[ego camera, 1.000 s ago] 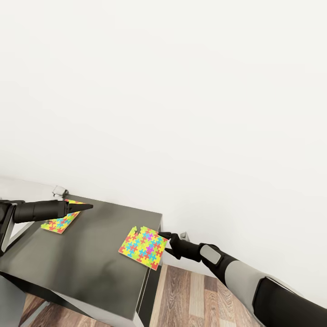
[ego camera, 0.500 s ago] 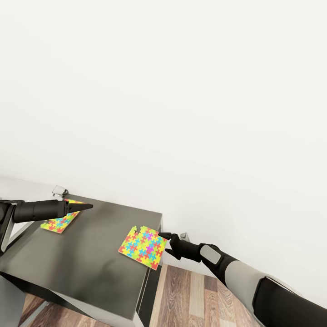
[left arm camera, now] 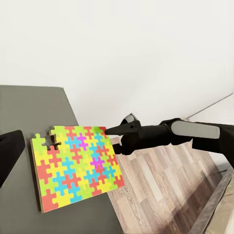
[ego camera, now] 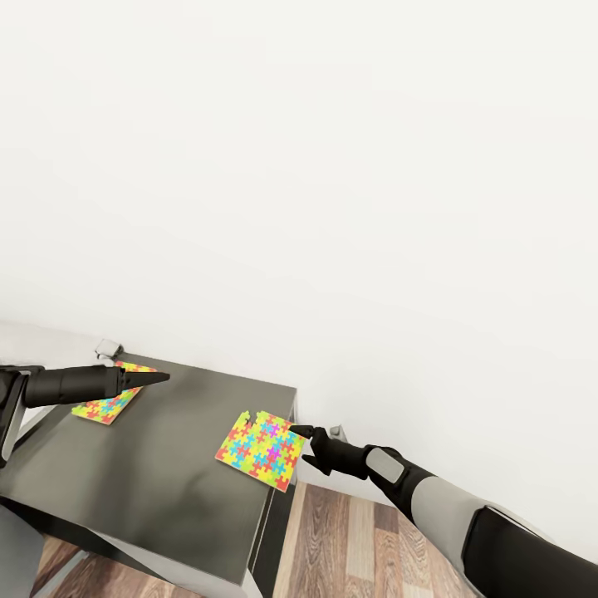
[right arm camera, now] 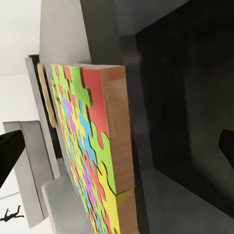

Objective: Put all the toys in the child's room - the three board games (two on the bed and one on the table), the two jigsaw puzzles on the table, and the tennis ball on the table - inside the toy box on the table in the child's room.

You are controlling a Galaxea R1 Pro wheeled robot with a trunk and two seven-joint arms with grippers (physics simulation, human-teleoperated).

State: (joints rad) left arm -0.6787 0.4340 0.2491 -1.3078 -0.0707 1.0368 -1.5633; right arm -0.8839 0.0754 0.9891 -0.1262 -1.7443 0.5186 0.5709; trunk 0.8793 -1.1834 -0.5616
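White wall fills the background above the dark grey side unit of the table, with wood floor below its open end. Across the last second almost nothing changes — both arms sit where they were, and only the camera drifts a touch. For you this means the reach for the near jigsaw puzzle has paused at the approach stage; no grasp is made yet.

Your right gripper waits just off the end of the unit, level with the puzzle's overhanging edge. In the right wrist view its fingers stand apart, one to each side of the puzzle's edge, with nothing held between them. Your left gripper hangs over the far part of the unit, beside the second jigsaw puzzle; its fingers stand wide open, and it carries nothing.

The near puzzle — a thin flat mat of red, yellow, green and blue interlocking pieces — lies flat at the end of the unit, one corner jutting past the edge. One piece is missing at a far corner. Its side shows a plain wooden backing. That overhang likely gives you the easiest pinch.
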